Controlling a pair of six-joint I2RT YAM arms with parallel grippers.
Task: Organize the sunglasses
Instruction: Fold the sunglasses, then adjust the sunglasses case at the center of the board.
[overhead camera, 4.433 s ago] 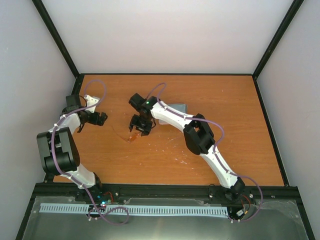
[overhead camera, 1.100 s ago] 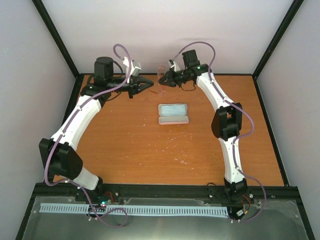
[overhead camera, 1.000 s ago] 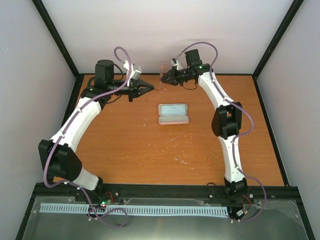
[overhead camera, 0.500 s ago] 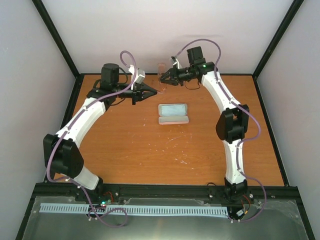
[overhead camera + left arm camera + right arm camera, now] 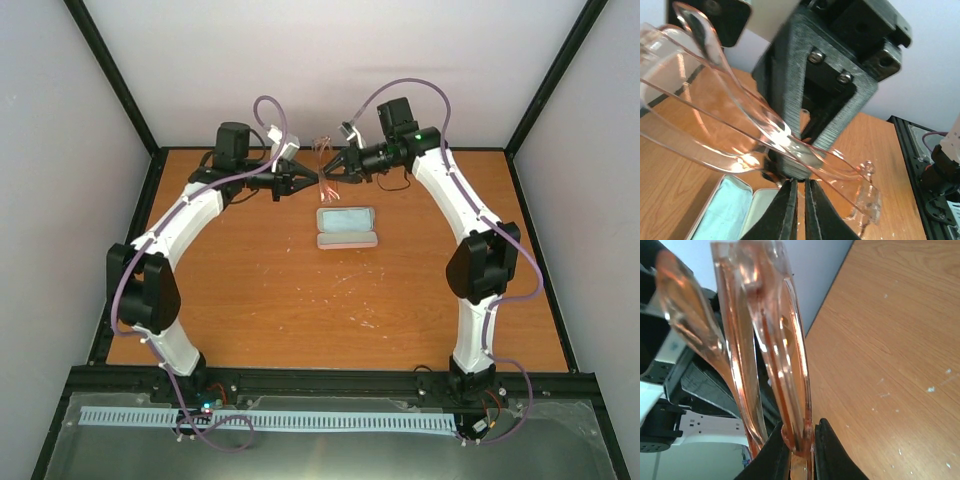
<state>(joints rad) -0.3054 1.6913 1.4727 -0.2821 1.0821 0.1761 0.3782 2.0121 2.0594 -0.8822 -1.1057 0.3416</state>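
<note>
The sunglasses (image 5: 322, 152), thin translucent amber, hang in the air above the table's back middle. My right gripper (image 5: 329, 172) is shut on the sunglasses' frame (image 5: 782, 355), pinched between its black fingertips (image 5: 801, 440). My left gripper (image 5: 312, 180) faces it tip to tip. Its jaws (image 5: 800, 200) stand shut but for a thin slit, just under a slim arm of the sunglasses (image 5: 740, 130), with nothing visibly pinched. The open case (image 5: 346, 228) lies on the table below, with a light blue cloth (image 5: 345, 220) in it.
In the left wrist view the case (image 5: 762, 200) and cloth (image 5: 722, 210) lie below and left of my jaws, and the right gripper's grey body (image 5: 825, 100) looms close ahead. A black frame rail (image 5: 330, 148) and the wall stand right behind the grippers.
The left gripper has moved right until it meets the right gripper, and its jaws have closed to a thin slit. The right gripper has risen and moved toward the table's back, now holding the sunglasses.
</note>
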